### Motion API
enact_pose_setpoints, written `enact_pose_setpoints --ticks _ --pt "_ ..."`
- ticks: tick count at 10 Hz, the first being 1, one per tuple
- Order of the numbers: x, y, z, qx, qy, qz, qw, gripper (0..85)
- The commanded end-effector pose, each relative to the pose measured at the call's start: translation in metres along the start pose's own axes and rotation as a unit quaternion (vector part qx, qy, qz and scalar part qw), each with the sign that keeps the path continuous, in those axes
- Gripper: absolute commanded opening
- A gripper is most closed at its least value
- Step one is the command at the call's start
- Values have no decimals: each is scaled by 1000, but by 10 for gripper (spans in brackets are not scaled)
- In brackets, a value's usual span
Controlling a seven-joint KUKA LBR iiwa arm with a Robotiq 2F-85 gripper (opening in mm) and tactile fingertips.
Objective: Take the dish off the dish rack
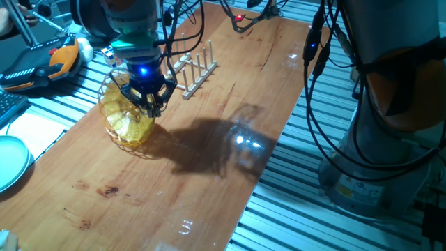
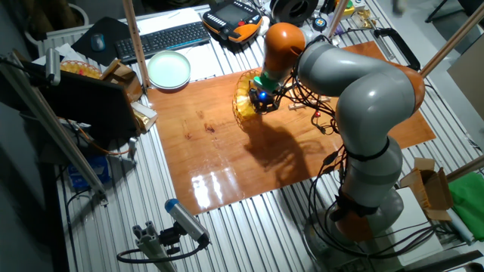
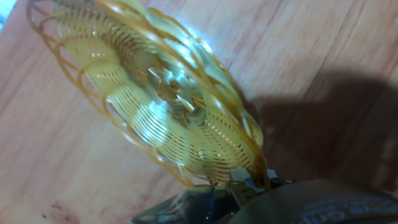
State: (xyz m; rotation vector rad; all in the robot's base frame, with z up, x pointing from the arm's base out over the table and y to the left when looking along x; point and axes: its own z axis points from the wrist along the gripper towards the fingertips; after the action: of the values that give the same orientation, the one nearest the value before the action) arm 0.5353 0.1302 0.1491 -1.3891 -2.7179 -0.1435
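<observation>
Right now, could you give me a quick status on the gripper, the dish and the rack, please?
Gripper shut on the dish rim, dish held on edge. Dish off the dish rack, over bare wooden table. Nothing in the way nearby.

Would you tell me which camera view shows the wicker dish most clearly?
The hand view: the dish fills the frame, its open weave plain, rim held at the gripper. One fixed view shows it small and tilted beside the dish rack. The other fixed view shows it small at the gripper.
</observation>
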Motion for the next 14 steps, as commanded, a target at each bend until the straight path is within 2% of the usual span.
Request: enact_pose_setpoints --ticks 1,4,7,8,13,14 --pt "0 1 1 -1 2 1 1000 7" --pt "2 6 7 -4 3 5 1000 7" --pt "-1 10 9 -19 22 22 999 7" --pt "-1 10 9 -22 24 23 999 7" --pt "-2 10 15 -31 25 24 999 7" --pt "-2 10 15 -30 16 22 999 7"
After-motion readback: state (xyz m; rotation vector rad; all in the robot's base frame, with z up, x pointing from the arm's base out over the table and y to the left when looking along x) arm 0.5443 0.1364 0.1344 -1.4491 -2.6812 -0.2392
